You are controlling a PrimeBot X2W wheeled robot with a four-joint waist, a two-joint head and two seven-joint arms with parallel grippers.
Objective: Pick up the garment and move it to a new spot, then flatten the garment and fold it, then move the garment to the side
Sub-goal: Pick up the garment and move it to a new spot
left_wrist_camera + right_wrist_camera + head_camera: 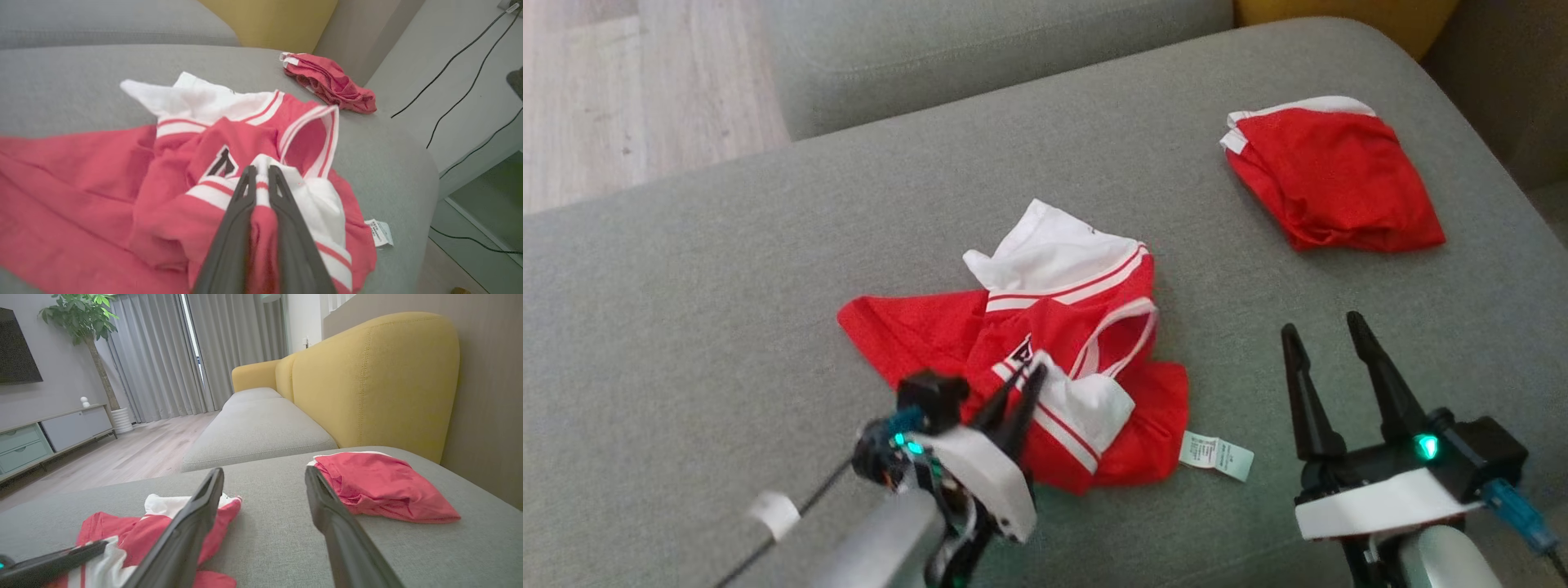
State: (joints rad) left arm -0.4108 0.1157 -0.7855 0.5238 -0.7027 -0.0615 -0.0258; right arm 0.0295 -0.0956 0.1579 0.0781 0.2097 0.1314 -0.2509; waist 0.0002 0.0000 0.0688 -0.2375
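Left gripper (1033, 371) is pinching the garment (1086, 318). In the left wrist view its two dark fingers (245, 192) are lying almost together (259, 171), with a ridge of red cloth and a white-and-red striped band squeezed between them. The grip is sitting on the near side of the heap, just beside the black printed mark.

The garment (241, 139) is lying crumpled near the middle of the grey cushion (727, 286), with a white panel sticking out at its far edge and red cloth spreading toward the robot's left. Its care label (1215, 454) is lying flat on the cushion at the near right of the heap (380, 232).

Right gripper (1321, 327) is holding its fingers well apart with nothing between them. It is sitting over bare cushion, to the right of the garment and apart from it. Cannot tell whether the tips are touching the fabric of the cushion. In its own wrist view (264, 473) the garment (135, 531) is showing low on the left.

A second red piece (1331, 180) is lying folded at the far right of the cushion, well apart from both grippers (380, 486).
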